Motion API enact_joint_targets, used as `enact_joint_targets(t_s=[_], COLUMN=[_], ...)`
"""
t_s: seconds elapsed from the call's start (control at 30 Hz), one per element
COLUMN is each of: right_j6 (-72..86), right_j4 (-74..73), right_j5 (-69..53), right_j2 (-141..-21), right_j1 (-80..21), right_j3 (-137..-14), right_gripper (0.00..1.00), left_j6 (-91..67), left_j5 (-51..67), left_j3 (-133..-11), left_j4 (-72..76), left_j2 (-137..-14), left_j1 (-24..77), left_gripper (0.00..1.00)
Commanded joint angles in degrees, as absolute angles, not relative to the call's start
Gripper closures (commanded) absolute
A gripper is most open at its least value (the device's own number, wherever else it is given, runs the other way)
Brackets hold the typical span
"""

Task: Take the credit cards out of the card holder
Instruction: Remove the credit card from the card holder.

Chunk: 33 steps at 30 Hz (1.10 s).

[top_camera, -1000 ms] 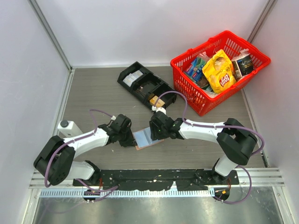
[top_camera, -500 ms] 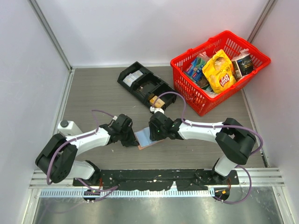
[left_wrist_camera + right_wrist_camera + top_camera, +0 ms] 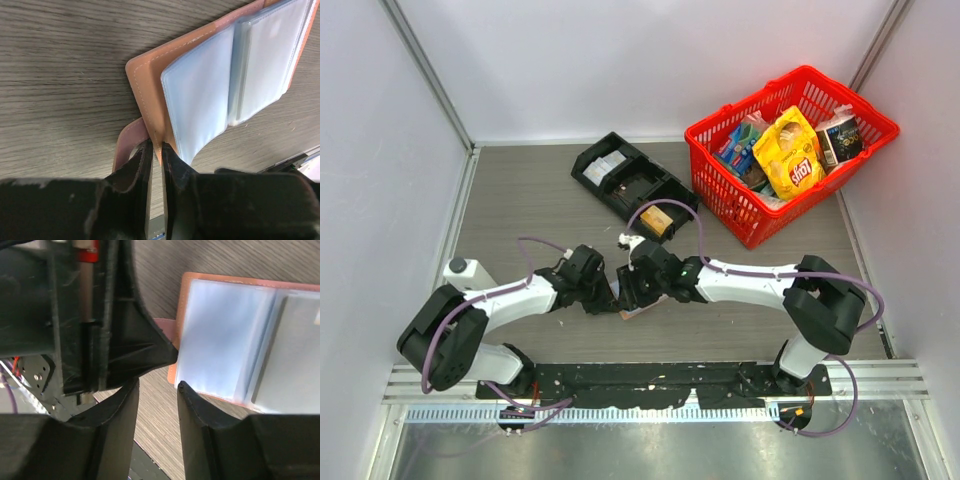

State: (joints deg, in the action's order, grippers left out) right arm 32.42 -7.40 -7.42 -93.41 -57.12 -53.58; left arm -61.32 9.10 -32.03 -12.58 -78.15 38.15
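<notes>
The salmon-pink card holder lies open on the table, its pale blue plastic sleeves fanned up. It also shows in the right wrist view and partly under the arms in the top view. My left gripper is shut on the card holder's salmon edge, beside its small tab. My right gripper is open and empty, its fingers just off the holder's left corner, close against the left gripper's fingers. No card is clearly visible in the sleeves.
A black compartment tray lies behind the arms. A red basket of groceries stands at the back right. White walls enclose the table on three sides. A small white object sits at the left.
My right gripper has moved left over the card holder toward the left gripper, now hiding most of the holder in the top view. The left gripper holds in place.
</notes>
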Motion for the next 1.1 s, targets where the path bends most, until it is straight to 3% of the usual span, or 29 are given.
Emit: enact_joint_targets(t_s=[0.0,0.1,0.3,0.53,0.67,0.83,1.07], right_j6=[27.26,26.89,29.44,29.97,30.32,30.23,30.5], right_j4=[-10.1,-11.95,-18.8,-18.63,-17.41,-17.05,-16.44], right_j5=[-7.4,-2.04,14.48,15.38,14.24,13.19,11.87], right_j2=[-92.12,-89.74,-89.03,-91.93,-93.16,-94.39,-95.54], right_j1=[-58.45,-57.75,-54.49,-53.96,-53.88,-53.96,-53.88], right_j3=[-58.36,-57.66,-56.95,-55.99,-55.55,-55.46,-54.84], right_gripper=[0.54,0.43,0.39,0.35,0.35,0.37,0.5], left_j6=[-61.7,-61.96,-62.49,-61.61,-61.7,-61.52,-61.96], left_j5=[7.12,5.28,0.53,-0.26,2.63,4.39,4.75], left_j3=[-30.5,-30.23,-30.32,-31.55,-32.25,-32.96,-32.34], left_j4=[-13.27,-14.93,-20.29,-19.52,-16.62,-14.24,-13.45], left_j2=[-77.09,-74.98,-68.74,-65.3,-68.63,-73.21,-74.71], left_j1=[38.32,38.41,38.41,38.41,38.41,38.32,38.5], left_gripper=[0.83,0.83,0.77,0.71,0.66,0.69,0.74])
